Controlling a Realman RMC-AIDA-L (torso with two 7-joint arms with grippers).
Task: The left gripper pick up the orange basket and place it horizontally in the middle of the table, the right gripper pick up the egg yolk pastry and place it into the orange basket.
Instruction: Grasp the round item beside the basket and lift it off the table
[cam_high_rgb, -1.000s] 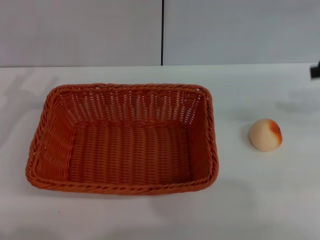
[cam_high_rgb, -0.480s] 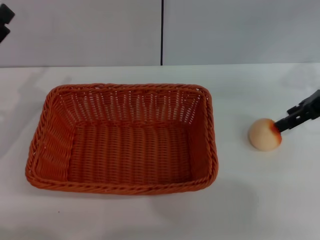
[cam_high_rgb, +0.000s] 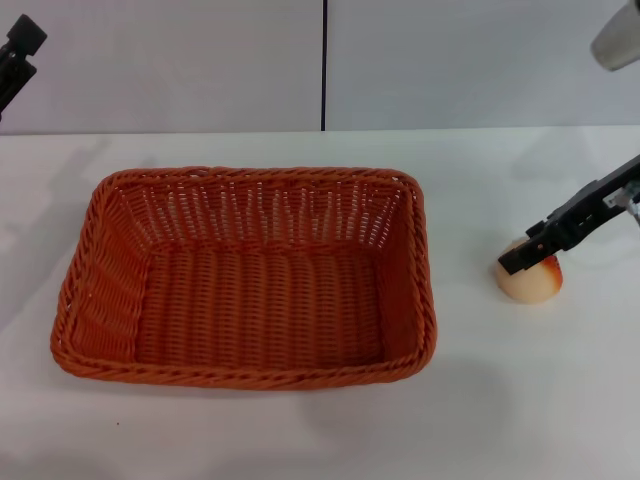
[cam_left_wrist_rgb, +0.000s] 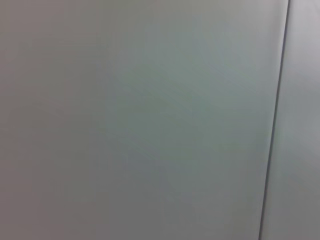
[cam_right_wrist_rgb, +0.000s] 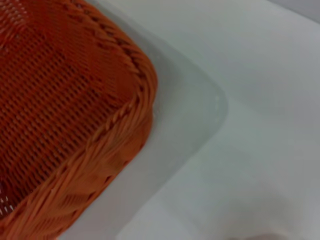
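Note:
The orange basket (cam_high_rgb: 250, 378) lies flat and empty on the white table (cam_high_rgb: 500, 410), left of centre, long side across my view. The egg yolk pastry (cam_high_rgb: 536, 284) rests on the table to its right, apart from it. My right gripper (cam_high_rgb: 522, 254) reaches in from the right edge and its black tip lies across the top of the pastry, hiding part of it. My left gripper (cam_high_rgb: 17, 50) hangs high at the far left, well above and away from the basket. One corner of the orange basket (cam_right_wrist_rgb: 65, 100) fills the left part of the right wrist view.
A grey wall with a dark vertical seam (cam_high_rgb: 324, 65) stands behind the table. A grey part of the right arm (cam_high_rgb: 618, 40) shows at the upper right. Bare tabletop lies in front of the basket and around the pastry. The left wrist view shows only the wall.
My right gripper has come in from the right and now overlaps the top of the pastry. The left gripper has appeared at the upper left. Basket and pastry have not moved.

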